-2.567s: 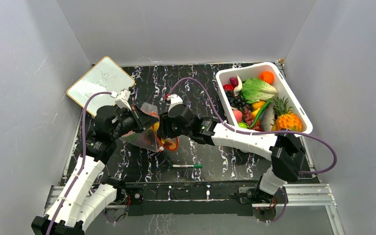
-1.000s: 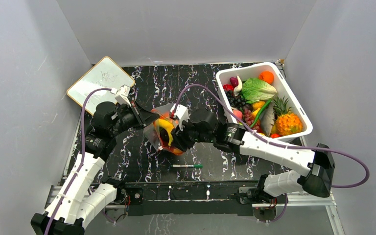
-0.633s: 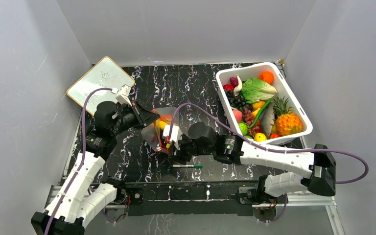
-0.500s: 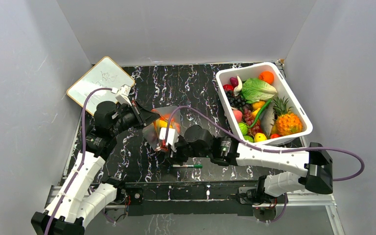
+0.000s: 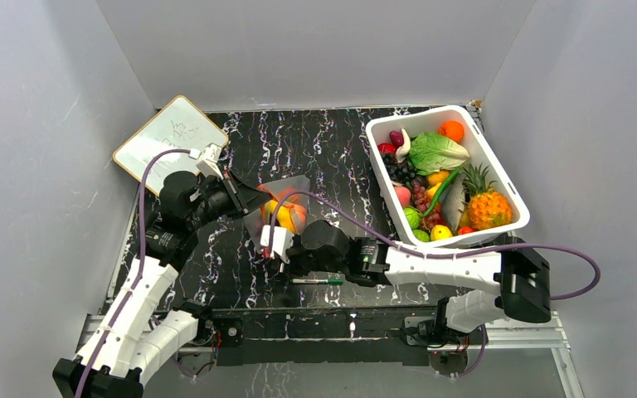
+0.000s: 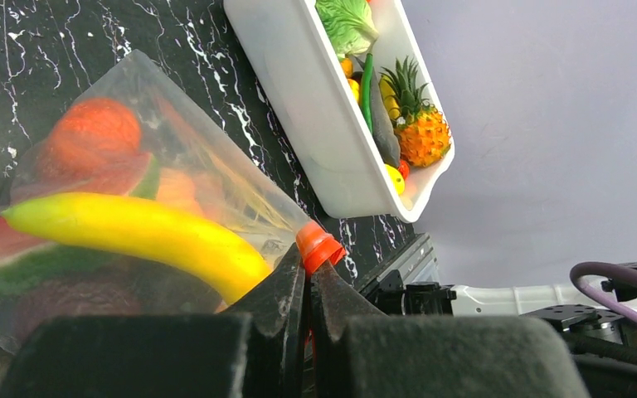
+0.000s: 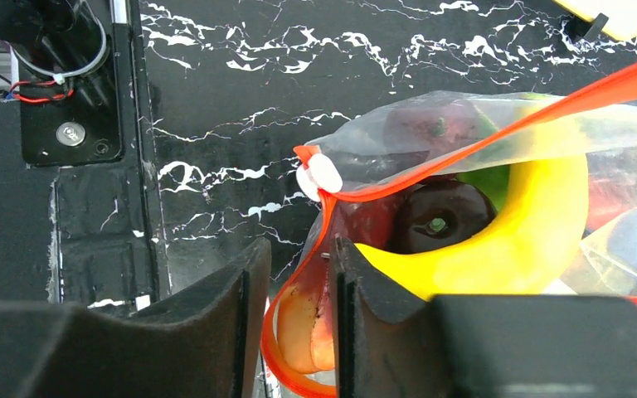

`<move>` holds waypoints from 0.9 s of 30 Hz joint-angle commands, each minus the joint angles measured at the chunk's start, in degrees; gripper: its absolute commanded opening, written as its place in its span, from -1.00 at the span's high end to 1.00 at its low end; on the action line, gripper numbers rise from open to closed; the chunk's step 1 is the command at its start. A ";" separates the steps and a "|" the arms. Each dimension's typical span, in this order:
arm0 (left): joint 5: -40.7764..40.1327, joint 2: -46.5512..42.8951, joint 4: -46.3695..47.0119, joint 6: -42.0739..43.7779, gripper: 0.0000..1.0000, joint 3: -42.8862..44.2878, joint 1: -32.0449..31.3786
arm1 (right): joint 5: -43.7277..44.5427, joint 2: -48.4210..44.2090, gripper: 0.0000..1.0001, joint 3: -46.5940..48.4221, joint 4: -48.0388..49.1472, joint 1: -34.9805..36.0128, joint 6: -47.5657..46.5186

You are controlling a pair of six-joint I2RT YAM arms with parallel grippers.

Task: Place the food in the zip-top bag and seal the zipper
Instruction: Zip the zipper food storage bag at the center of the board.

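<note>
The clear zip-top bag [image 5: 286, 211] lies at the table's middle left and holds food: a yellow banana [image 6: 133, 232], a red-orange round fruit [image 6: 91, 141] and a dark red piece [image 7: 440, 220]. My left gripper [image 5: 253, 199] is shut on one end of the orange-red zipper [image 6: 319, 247]. My right gripper [image 5: 275, 249] is at the bag's near corner, jaws apart. A loop of the zipper strip [image 7: 303, 265] hangs between its fingers [image 7: 245, 307] without being pinched. The white slider tab [image 7: 319, 174] sits just beyond them, where two strips part.
A white tub [image 5: 498, 178] of toy fruit and vegetables stands at the right. A white-and-green marker pen [image 5: 315, 281] lies near the front edge under my right arm. A small whiteboard [image 5: 170, 137] lies at the far left.
My right arm has swung from the bag's right side toward the near edge, down to the bag's near corner. The bag has shifted and flattened a little. My left arm has kept still.
</note>
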 commanded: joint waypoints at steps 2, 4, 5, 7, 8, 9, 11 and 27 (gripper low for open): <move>1.98 -1.21 3.84 -1.84 1.00 2.06 0.05 | 2.15 0.62 0.54 1.65 5.72 0.91 -0.81; 2.27 -1.21 4.08 -2.26 1.00 1.91 0.05 | 3.48 0.66 0.74 1.25 6.72 1.04 -0.86; 2.34 -1.17 4.34 -2.56 1.00 1.77 0.02 | 4.15 0.50 0.87 0.54 7.58 1.00 -1.08; 2.34 -1.46 4.73 -2.81 1.00 1.55 0.06 | 5.87 -0.56 1.00 -1.87 11.13 1.05 -1.36; 2.35 -1.54 4.89 -2.94 1.00 1.42 0.03 | 6.92 -1.21 1.00 -2.98 13.46 1.04 -1.53; 2.36 -1.53 4.93 -2.89 1.00 1.35 0.04 | 7.26 -1.81 1.00 -3.32 13.93 1.04 -1.35; 2.40 -1.41 4.36 -2.41 1.00 1.68 0.06 | 8.06 -2.99 1.00 -2.92 13.97 1.02 0.20; 4.28 -3.48 -7.91 23.51 -0.04 10.63 0.04 | 7.07 -6.37 1.00 -1.15 12.34 -0.30 6.83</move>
